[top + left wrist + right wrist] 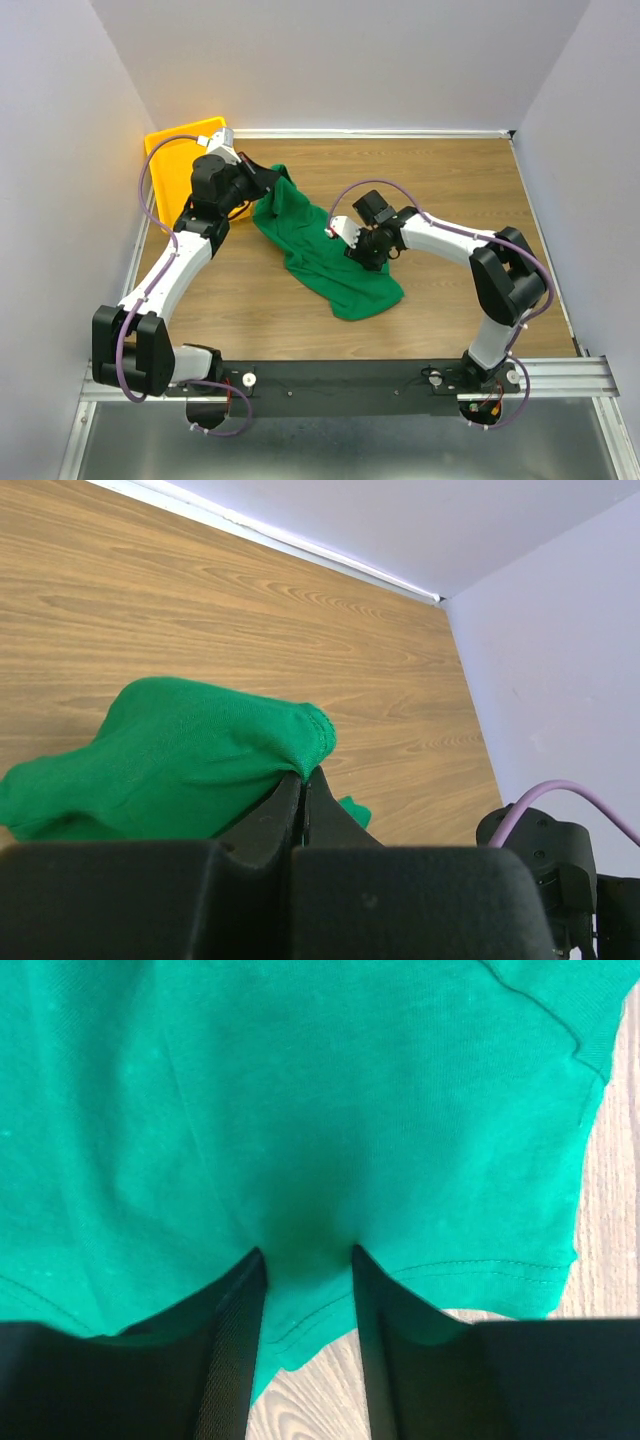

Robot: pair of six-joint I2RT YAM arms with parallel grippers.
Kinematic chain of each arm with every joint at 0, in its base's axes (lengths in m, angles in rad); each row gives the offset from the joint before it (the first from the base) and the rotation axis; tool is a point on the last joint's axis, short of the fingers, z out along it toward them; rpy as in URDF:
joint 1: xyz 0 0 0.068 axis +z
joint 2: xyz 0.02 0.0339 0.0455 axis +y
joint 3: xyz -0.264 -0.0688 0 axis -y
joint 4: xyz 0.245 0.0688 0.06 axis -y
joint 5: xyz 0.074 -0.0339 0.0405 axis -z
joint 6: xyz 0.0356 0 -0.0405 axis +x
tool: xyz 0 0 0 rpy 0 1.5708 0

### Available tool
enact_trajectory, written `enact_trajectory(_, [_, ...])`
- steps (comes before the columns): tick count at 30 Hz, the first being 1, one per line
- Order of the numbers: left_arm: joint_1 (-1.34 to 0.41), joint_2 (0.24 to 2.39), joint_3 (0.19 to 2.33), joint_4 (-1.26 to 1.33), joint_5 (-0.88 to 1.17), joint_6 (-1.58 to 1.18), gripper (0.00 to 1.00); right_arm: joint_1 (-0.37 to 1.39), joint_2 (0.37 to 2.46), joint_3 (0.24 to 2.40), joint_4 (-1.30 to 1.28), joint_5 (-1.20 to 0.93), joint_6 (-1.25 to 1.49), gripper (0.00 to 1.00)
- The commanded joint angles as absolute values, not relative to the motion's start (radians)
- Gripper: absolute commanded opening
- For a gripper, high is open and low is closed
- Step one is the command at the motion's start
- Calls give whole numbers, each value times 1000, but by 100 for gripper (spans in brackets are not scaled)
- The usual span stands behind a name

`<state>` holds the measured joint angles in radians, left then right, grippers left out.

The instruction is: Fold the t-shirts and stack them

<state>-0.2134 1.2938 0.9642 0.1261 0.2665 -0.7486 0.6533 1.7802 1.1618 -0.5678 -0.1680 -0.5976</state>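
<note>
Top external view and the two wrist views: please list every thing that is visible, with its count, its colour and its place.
t-shirt: one, green, crumpled in the middle of the table.
tray: one, yellow, far left corner of the table, partly hidden by the left arm.
table: one, brown wood grain, under everything.
walls: three, pale grey, at the left, far and right sides.
rail: one, silver and black, near edge, carrying both arm bases.
cables: purple, one along each arm.
left gripper: one, black, shut on the t-shirt's far-left end.
right gripper: one, black, open, fingers resting on the t-shirt near a stitched hem.
</note>
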Motion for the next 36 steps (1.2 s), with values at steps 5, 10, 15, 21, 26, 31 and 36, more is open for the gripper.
enact_trajectory(5, [-201, 1253, 954, 147, 295, -746, 0, 658, 1683, 1164, -546, -114, -555, 24])
enact_trajectory(10, [-199, 1250, 954, 147, 304, -744, 0, 660, 1634, 1164, -549, -124, -532, 11])
enact_trajectory(15, [-199, 1244, 966, 137, 318, -726, 0, 658, 1617, 1184, -557, -98, -532, 1])
enact_trajectory(21, [-187, 1236, 979, 109, 295, -733, 0, 501, 1713, 1472, -548, -72, -618, 1])
enact_trajectory(26, [-169, 1299, 1044, 92, 203, -755, 0, 325, 2117, 2222, -497, 20, -398, 1])
enact_trajectory(31, [-163, 1364, 1104, 124, 224, -779, 0, 311, 2249, 2404, -495, 51, -279, 67])
enact_trajectory(36, [-153, 1397, 1141, 120, 233, -779, 35, 285, 2025, 2013, -505, -232, -316, 100])
